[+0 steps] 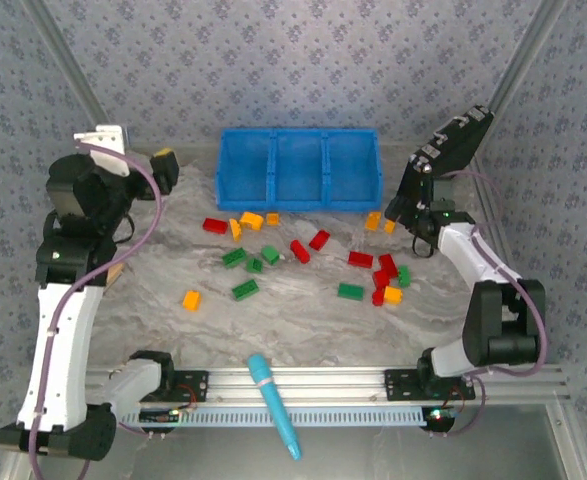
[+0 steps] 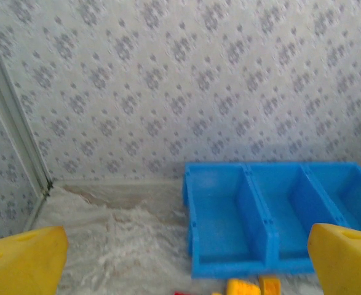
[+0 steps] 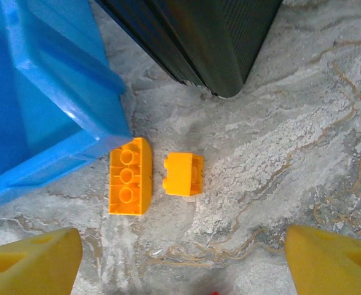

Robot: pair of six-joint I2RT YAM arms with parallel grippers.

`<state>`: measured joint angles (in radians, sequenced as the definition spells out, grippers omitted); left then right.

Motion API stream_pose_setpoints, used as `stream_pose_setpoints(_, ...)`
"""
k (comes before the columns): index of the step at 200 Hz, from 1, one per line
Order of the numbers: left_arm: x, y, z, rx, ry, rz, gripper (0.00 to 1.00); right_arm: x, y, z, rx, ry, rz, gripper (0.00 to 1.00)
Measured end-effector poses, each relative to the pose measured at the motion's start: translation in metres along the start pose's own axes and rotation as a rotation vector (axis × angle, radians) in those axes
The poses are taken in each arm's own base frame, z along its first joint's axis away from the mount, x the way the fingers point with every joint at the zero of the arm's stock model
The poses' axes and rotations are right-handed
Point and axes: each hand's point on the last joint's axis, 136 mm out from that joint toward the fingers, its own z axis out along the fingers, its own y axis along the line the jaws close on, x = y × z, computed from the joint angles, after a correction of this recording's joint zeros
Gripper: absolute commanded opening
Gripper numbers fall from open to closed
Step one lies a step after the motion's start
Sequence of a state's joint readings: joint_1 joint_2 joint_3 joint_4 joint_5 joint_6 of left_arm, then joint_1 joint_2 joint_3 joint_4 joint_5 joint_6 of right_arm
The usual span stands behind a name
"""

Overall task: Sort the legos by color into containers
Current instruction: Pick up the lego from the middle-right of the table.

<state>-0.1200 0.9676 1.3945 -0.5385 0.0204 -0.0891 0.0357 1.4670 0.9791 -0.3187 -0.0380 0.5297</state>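
Note:
The legos lie scattered on the marble table in front of the blue bin (image 1: 298, 200): red ones (image 1: 360, 259), green ones (image 1: 244, 290) and orange ones (image 1: 191, 299). The bin's three compartments look empty. My right gripper (image 1: 401, 212) hovers open just right of the bin, over two orange bricks: an upturned curved one (image 3: 130, 176) against the bin's corner (image 3: 75, 117) and a small one (image 3: 183, 174) lying on its side. Its yellow fingertips (image 3: 32, 264) stand wide with nothing between them. My left gripper (image 1: 163, 165) is raised at the far left and open, looking toward the bin (image 2: 229, 267).
A black hard case (image 1: 453, 145) leans at the back right, close behind the right gripper, with its dark corner (image 3: 205, 37) just beyond the two orange bricks. A cyan pen-like tool (image 1: 274, 404) lies across the rail at the near edge. Patterned walls enclose the table.

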Motion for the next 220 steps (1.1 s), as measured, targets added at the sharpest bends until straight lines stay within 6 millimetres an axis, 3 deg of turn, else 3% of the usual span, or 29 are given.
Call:
stream_pose_setpoints(30,0.022,-0.012,-0.012,0.066,0.089,0.015,1.0,0.009,-0.004,0.024,0.039,0.067,0.02,0.84)
stream_pose_setpoints(58,0.033,-0.045,-0.023,0.191,0.129,0.058,1.0,0.018,-0.009,0.041,0.068,0.11,0.028,0.83)
stream_pose_setpoints(73,0.037,-0.053,-0.027,0.223,0.141,0.074,1.0,0.02,-0.01,0.049,0.081,0.123,0.027,0.82)
stream_pose_setpoints(112,0.046,-0.057,-0.027,0.237,0.177,0.098,1.0,0.012,-0.008,0.065,0.097,0.127,0.033,0.78)
stream_pose_setpoints(172,0.055,-0.055,-0.018,0.223,0.212,0.124,1.0,0.02,-0.016,0.093,0.141,0.177,0.041,0.67)
stream_pose_setpoints(220,0.058,-0.055,-0.013,0.218,0.227,0.138,1.0,0.015,-0.009,0.102,0.14,0.172,0.03,0.51)
